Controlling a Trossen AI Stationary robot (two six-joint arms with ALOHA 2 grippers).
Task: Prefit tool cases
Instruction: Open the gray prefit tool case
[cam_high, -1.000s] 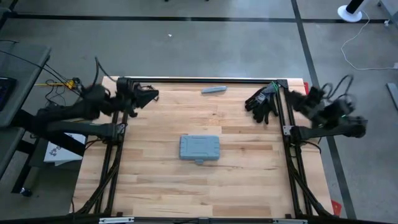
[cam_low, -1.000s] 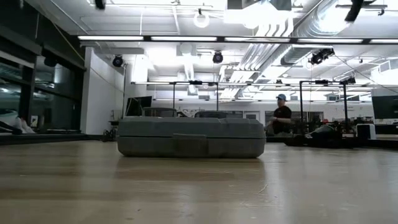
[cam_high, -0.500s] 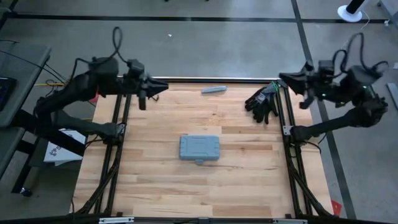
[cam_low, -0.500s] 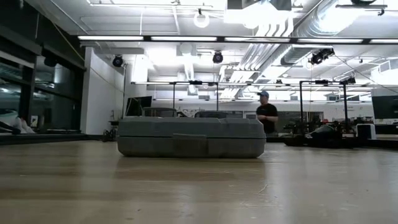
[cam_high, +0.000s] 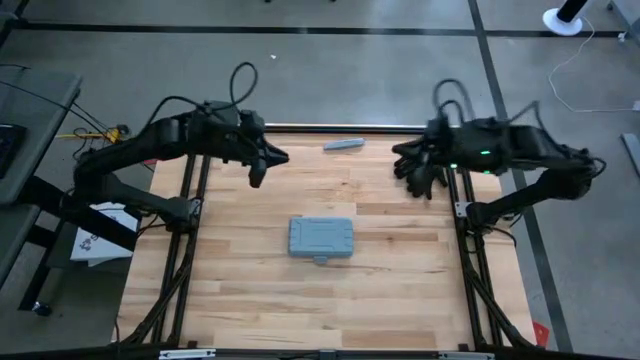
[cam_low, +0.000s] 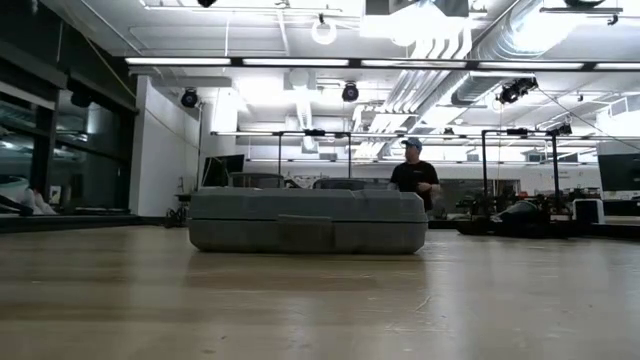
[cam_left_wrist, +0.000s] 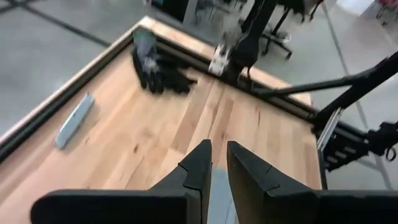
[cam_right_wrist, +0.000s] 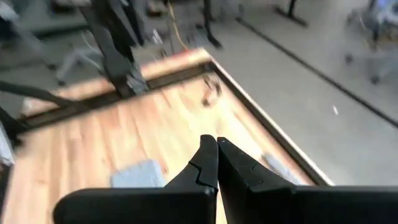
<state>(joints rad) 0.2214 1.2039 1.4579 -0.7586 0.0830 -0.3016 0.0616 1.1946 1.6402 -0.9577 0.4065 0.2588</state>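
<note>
The grey-blue tool case (cam_high: 321, 239) lies shut and flat on the wooden table near its middle; in the low view the case (cam_low: 307, 221) shows its front wall with the latch tab. My left gripper (cam_high: 284, 157) hangs above the table's far left part, slanting down toward the case, its fingers (cam_left_wrist: 217, 144) a narrow gap apart with nothing between them. My right gripper (cam_right_wrist: 212, 139) is shut and hangs above the far right part, over the black gloves (cam_high: 418, 172). Neither gripper touches anything.
A slim grey bar (cam_high: 343, 145) lies at the far edge, between the two grippers. The black gloves lie at the far right corner by the frame post. Dark frame rails (cam_high: 186, 250) run along the table's left and right sides. A person (cam_low: 412, 178) stands in the room beyond.
Both arms have come from the far corners and swung in over the table, the left toward the right and near side, the right toward the left over the gloves. Both grippers have turned and now slant down. The case has kept still. The person in the room has walked.
</note>
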